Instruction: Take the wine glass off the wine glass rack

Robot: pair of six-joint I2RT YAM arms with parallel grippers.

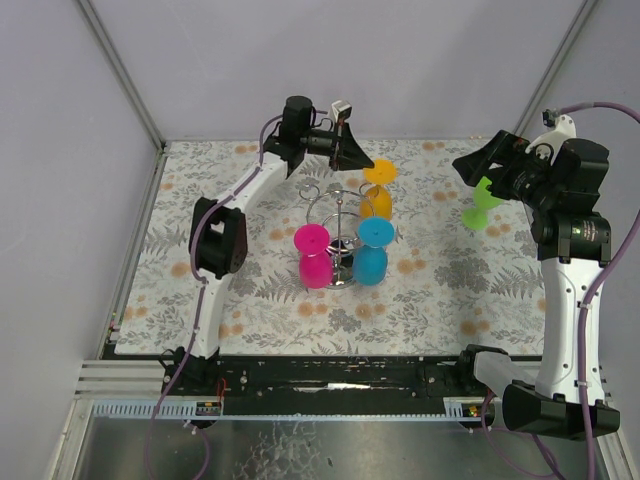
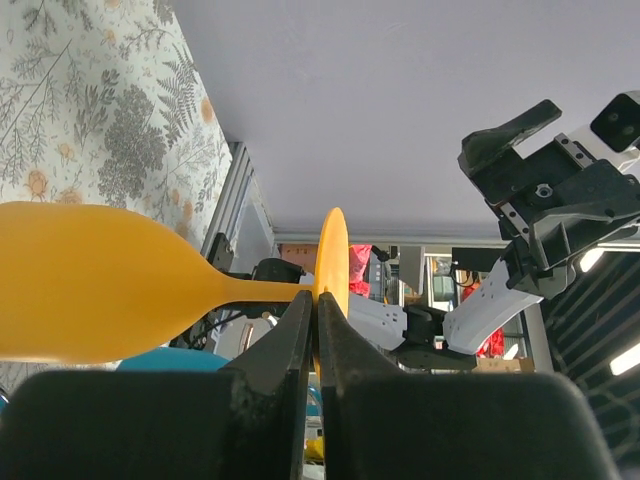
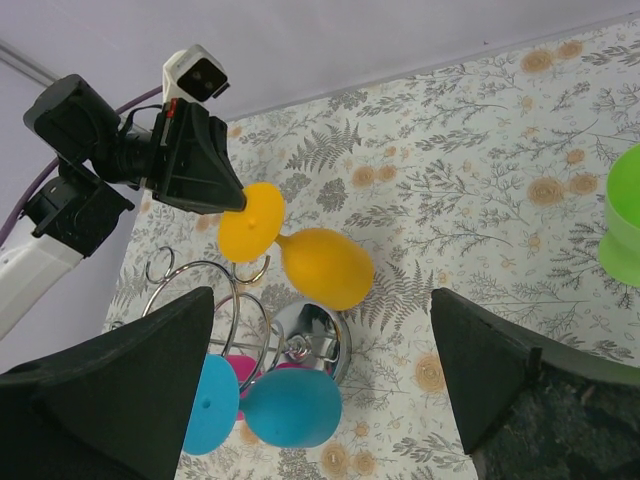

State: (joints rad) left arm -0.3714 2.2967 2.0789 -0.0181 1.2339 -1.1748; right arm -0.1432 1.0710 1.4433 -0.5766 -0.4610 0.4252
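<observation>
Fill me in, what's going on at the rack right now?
The left tool is shut on the foot of the orange glass, holding it upside down at the far side of the rack; whether it has cleared the ring is unclear. A pink glass and a blue glass hang on the rack. The right tool is open, near a green glass on the table.

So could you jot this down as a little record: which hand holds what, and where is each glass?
left hand: shut on the round foot of the orange glass
orange glass: upside down, in the air beside the rack's top wires; unclear if fully free of them
rack: silver stand, mid-table
pink glass: hanging upside down on the rack
blue glass: hanging upside down on the rack
right hand: open, holding nothing
green glass: off the rack, on the table, below the right hand
</observation>
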